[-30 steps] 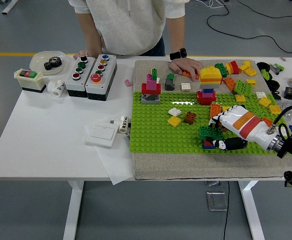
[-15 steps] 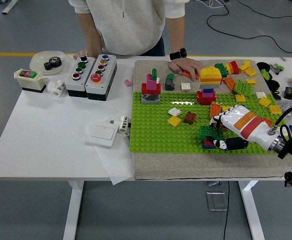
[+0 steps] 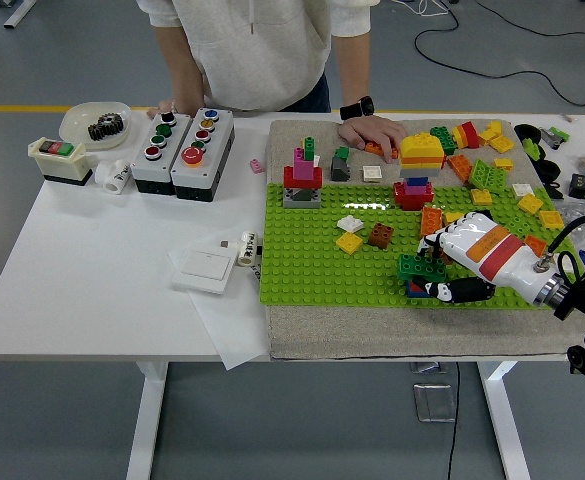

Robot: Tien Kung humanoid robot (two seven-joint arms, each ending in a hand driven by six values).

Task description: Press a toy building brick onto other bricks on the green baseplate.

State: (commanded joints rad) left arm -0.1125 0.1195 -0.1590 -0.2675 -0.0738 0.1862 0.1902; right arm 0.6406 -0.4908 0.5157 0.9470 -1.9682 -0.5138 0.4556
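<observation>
The dark green rectangular toy brick (image 3: 422, 266) sits at the near right part of the bright green studded baseplate (image 3: 307, 255), its long axis running left to right, and it lies directly at the fingertips of the robot's white right hand with the red and orange band (image 3: 464, 262), on the hand's left side. Beneath and just nearer than the green brick there is a small blue and red brick stack (image 3: 418, 290), which looks to be what the green one is being seated on. The right hand comes in low from the right edge, its white fingers (image 3: 437, 245) curled down over the top of the green brick and a dark thumb (image 3: 468, 291) reaching along the near side, so it is closed on the brick rather than spread; how firmly it pinches I cannot quite tell from here. The left arm is nowhere in sight, so the right hand is the only one placed for the push, which should go straight down.

Across the white surface (image 3: 92, 260), a person rests one hand (image 3: 370, 131) on the far edge of the beige cloth mat (image 3: 372, 335).
</observation>
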